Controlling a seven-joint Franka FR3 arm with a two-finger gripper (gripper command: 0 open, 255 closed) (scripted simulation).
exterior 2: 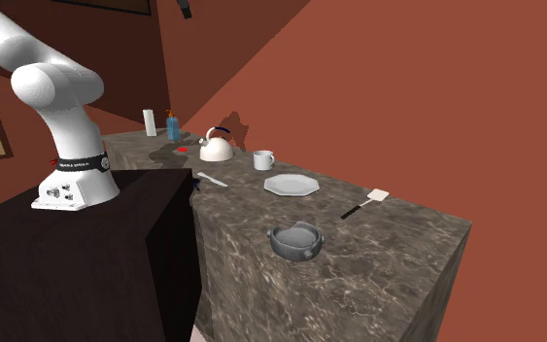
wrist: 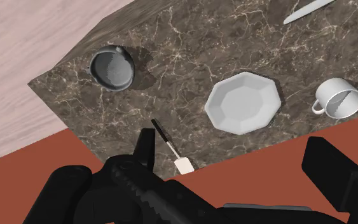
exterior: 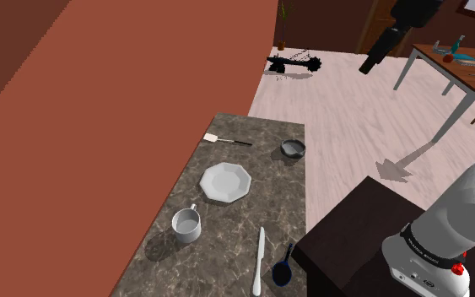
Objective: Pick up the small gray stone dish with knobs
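Gripper [wrist: 234, 151] is wide open with nothing in it, hanging high over the worktop [wrist: 190, 44].

Target is the small gray dish [wrist: 112, 69]. It sits upright and alone near the worktop's end corner, just inside the long edge facing my stand [exterior: 353, 228] (the shoulder view's right edge).

Handling, my read: thick-walled, rigid, dense for its size. The dull finish should give decent friction. It may chip if dropped or knocked. Knobs stick out around the rim, as the second exterior view shows. Best hold is probably a pinch on the rim wall between knobs, one finger inside the bowl and one outside. Can't tell whether my opening would span the whole body.

Next along:
- Spatula [wrist: 171, 147] is near the dish but apart, with its handle aimed roughly at it.
- Plate [wrist: 243, 102] is mid-worktop, well apart.
- Mug [wrist: 339, 100] and knife [wrist: 308, 9] are farther still and out of the way.

Room: nothing stands over the dish, so a straight vertical approach looks open. The red wall [exterior: 126, 101] runs along the opposite long side, well apart from the dish. The main risk is the drop to the floor beside the dish, since a sideways nudge could slide it off. So come straight down and lift straight up.
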